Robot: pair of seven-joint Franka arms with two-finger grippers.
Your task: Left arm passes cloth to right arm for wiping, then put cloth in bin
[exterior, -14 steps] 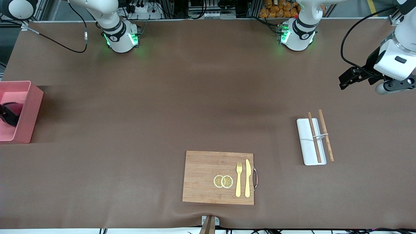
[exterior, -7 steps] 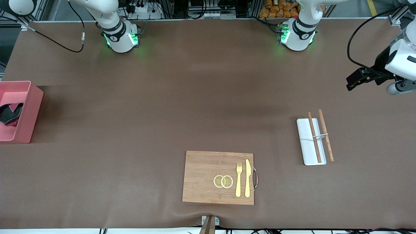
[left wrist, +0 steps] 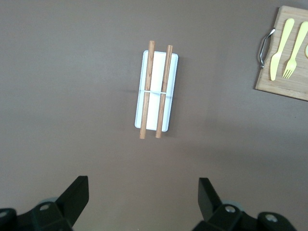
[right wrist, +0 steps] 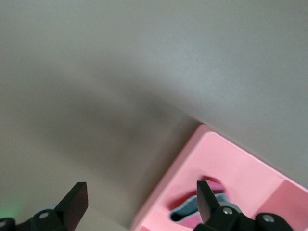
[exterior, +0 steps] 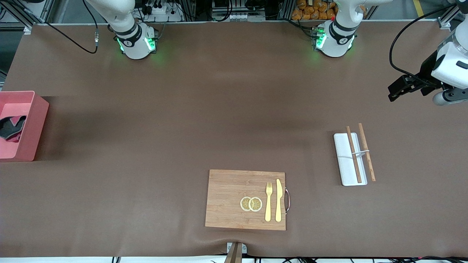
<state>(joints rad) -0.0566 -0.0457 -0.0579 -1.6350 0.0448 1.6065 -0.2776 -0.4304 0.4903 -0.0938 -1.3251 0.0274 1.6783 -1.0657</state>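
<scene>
Brown table, cutting board, chopstick tray, cloth in bin

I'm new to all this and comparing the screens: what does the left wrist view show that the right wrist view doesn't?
Only the left wrist view: a white tray with two chopsticks across it, and a board corner with a fork and knife. Only the right wrist view: the pink bin with the cloth lying inside. Both show brown table and that arm's own open, empty hand: left hand, right hand.
</scene>
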